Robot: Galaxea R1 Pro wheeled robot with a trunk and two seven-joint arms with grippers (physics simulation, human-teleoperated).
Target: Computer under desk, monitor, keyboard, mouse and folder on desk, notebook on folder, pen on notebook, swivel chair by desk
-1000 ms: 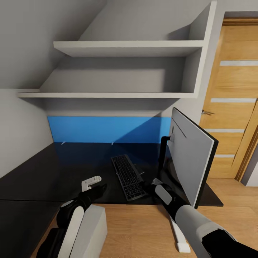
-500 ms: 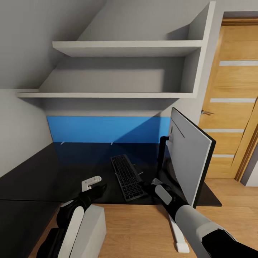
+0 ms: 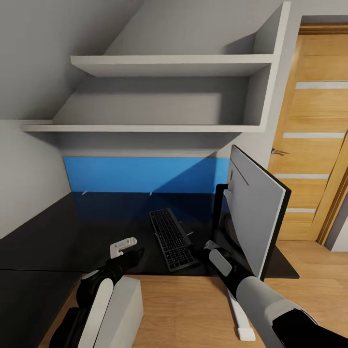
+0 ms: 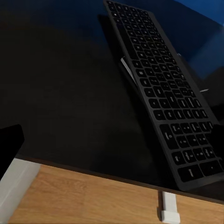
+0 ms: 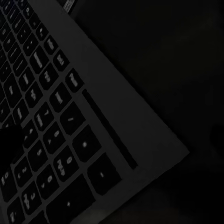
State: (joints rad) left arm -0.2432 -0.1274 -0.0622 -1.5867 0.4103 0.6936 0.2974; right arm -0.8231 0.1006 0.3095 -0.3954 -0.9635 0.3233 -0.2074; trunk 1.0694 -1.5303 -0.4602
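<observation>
1. Keyboard: lies flat on the glossy black desk, its long axis running from about 11 o'clock at the far end to 5 o'clock at the near end in the head view. The near short end sits close to the desk's front edge.
2. Monitor: upright on the desk at the keyboard's 3 o'clock, turned edge-on so that its light grey back faces the camera; the two are near, not touching.
3. Right gripper: at the keyboard's near right corner, roughly 4 o'clock from the keyboard's middle. The right wrist view shows keys and frame corner at very close range. Finger opening cannot be told; contact cannot be confirmed.
4. Left gripper: over the desk at about 8 o'clock from the keyboard's middle, just beside its near left side and apart from it. Finger opening cannot be told; nothing seen held.
5. Governing relation: the right arm is the nearer, set at the short near end, so any shift would likely act along or across the long axis from that corner.
</observation>
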